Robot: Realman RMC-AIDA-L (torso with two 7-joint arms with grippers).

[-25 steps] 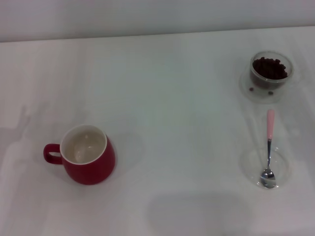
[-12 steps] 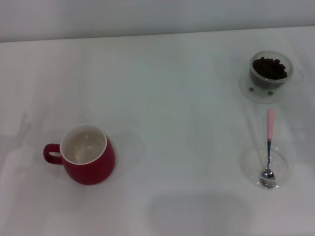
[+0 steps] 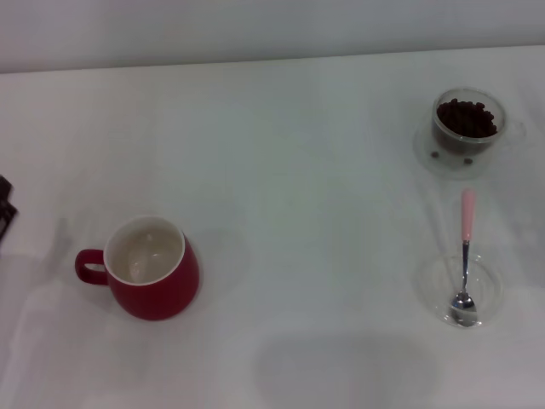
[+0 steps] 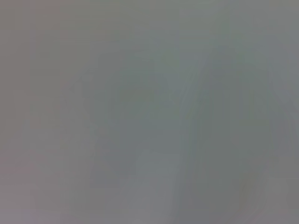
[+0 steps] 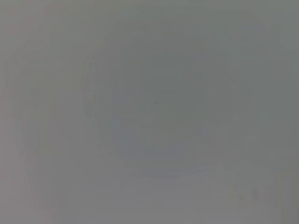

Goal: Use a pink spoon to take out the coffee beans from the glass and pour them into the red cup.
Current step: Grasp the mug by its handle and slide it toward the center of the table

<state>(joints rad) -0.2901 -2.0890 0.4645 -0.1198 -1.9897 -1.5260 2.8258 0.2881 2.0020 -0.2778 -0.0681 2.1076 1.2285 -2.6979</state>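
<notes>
The red cup (image 3: 153,273) stands at the front left of the white table, its white inside bare and its handle pointing left. At the back right, the glass (image 3: 467,128) on its clear saucer holds the coffee beans (image 3: 465,118); two loose beans lie on the saucer. The pink spoon (image 3: 465,256) lies in front of the glass, its metal bowl resting in a flat clear dish (image 3: 490,285) and its pink handle pointing toward the glass. A dark piece of my left gripper (image 3: 4,211) shows at the left edge, left of the cup and apart from it. My right gripper is out of view.
The white table (image 3: 315,213) ends at a pale wall at the back. Both wrist views show only a featureless grey surface.
A dark piece of my left gripper has come into the head view at the left edge. The cup, glass and spoon have not moved.
</notes>
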